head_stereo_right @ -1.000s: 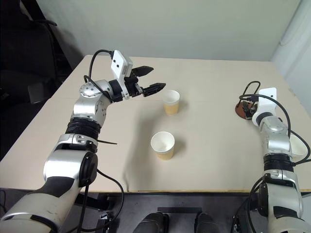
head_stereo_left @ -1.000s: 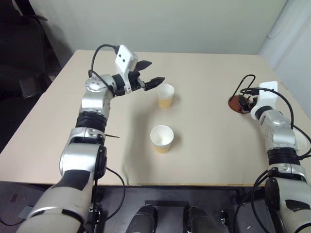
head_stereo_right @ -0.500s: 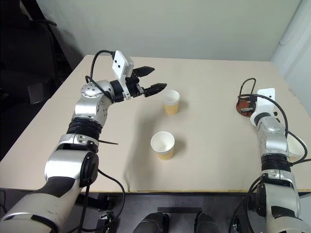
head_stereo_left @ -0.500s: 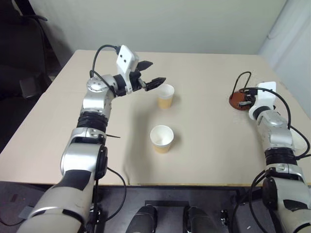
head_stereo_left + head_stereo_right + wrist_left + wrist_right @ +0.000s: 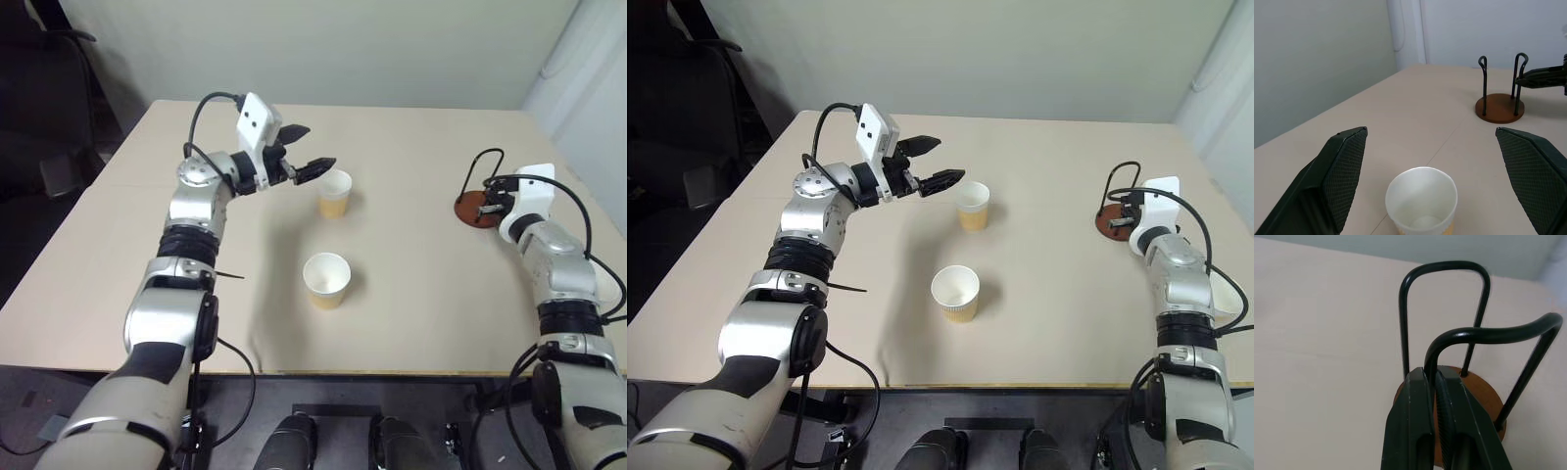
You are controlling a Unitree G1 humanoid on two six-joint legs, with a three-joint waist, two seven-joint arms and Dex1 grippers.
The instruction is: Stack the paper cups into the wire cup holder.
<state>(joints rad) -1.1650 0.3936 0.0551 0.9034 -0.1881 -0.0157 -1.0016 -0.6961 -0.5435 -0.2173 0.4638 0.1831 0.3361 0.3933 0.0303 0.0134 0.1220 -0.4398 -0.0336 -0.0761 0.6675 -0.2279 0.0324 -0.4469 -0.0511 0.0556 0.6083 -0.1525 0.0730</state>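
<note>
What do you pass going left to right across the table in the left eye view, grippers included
Left gripper, open → two paper cups, roughly level in this direction, one farther away and one nearer → wire cup holder → right gripper, shut on one of the holder's wire loops.
</note>
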